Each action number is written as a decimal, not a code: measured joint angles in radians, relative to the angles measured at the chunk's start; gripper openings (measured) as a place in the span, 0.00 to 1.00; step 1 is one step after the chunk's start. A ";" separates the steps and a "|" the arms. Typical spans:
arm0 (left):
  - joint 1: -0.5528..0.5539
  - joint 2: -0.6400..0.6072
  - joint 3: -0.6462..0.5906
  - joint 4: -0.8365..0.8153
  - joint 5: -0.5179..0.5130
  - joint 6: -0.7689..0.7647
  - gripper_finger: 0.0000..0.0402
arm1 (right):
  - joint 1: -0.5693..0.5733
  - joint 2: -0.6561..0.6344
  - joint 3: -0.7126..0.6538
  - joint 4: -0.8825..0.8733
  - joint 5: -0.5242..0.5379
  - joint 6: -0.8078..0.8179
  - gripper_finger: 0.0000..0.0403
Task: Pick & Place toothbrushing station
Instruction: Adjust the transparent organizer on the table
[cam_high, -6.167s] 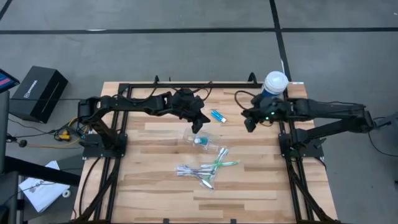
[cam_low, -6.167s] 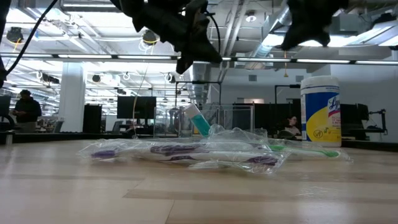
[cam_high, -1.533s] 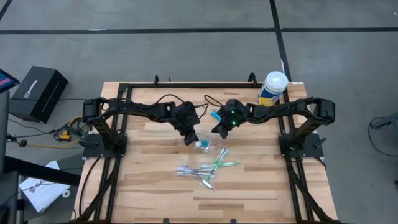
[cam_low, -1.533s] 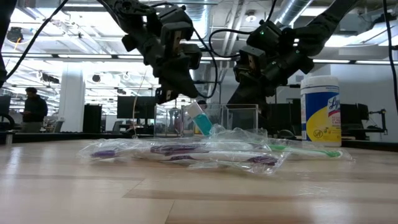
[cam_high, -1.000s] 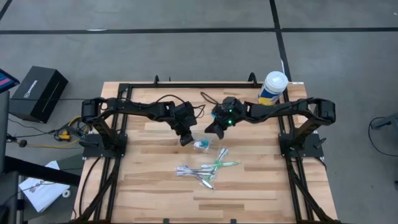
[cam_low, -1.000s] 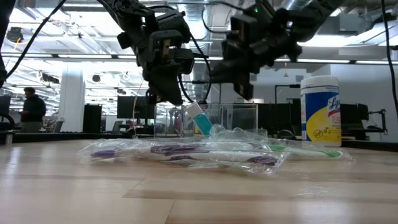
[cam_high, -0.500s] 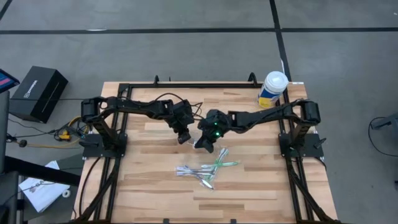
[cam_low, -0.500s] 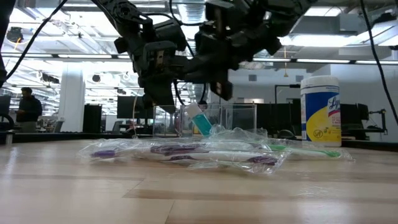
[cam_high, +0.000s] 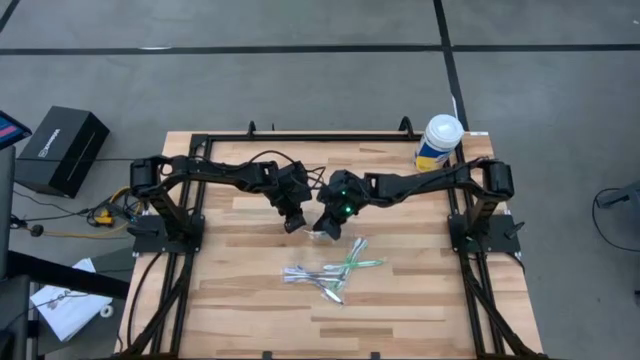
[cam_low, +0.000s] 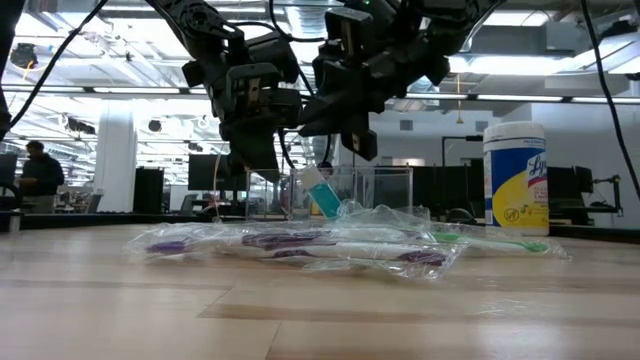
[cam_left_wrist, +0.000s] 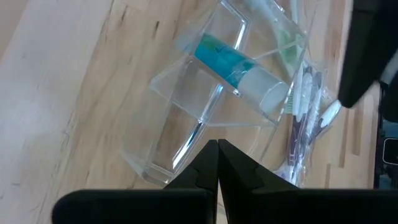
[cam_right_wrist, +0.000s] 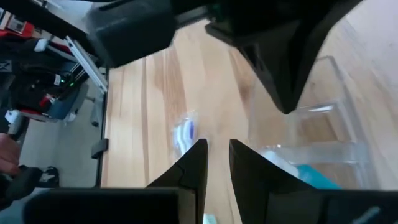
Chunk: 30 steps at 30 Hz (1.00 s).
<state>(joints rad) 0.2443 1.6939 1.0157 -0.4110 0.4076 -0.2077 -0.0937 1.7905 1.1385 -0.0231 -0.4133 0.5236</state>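
Since half a second ago, barely any ground has been covered by the right gripper (cam_high: 327, 226), now poised over the clear plastic cup (cam_left_wrist: 211, 118) at the middle of the table (cam_high: 240, 300). That cup is seen standing upright on the wood, a blue tube (cam_left_wrist: 239, 67) with a white cap lodged inside it and angled upward in the low view. The right gripper's fingers (cam_right_wrist: 193, 163) are held slightly apart with only a narrow slot between them; nothing is gripped, and contact with the cup cannot be told. Just beside it, the left gripper (cam_high: 292, 222) is hung over the cup's other side, its fingers (cam_left_wrist: 205, 165) pressed together and empty. Both arms are stretched inward from the table's edges, wrists bent down, nearly meeting. Nearer the front edge, the green and purple-white toothbrushes (cam_high: 330, 273) are scattered in clear wrappers. A white-lidded canister (cam_high: 441, 140) is stood at the far right corner, well apart.
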 joint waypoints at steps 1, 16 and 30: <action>0.000 0.000 0.000 0.000 0.000 0.000 0.00 | 0.000 0.000 0.000 -0.001 0.000 0.000 0.15; 0.000 0.003 -0.002 0.016 -0.008 -0.001 0.00 | -0.008 0.044 -0.001 -0.024 0.025 -0.026 0.15; 0.035 0.004 -0.002 0.025 -0.003 0.019 0.00 | -0.006 0.077 0.004 -0.013 0.000 -0.003 0.15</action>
<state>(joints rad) 0.2795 1.6982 1.0134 -0.3859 0.4049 -0.1889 -0.0998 1.8677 1.1422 -0.0360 -0.4134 0.5210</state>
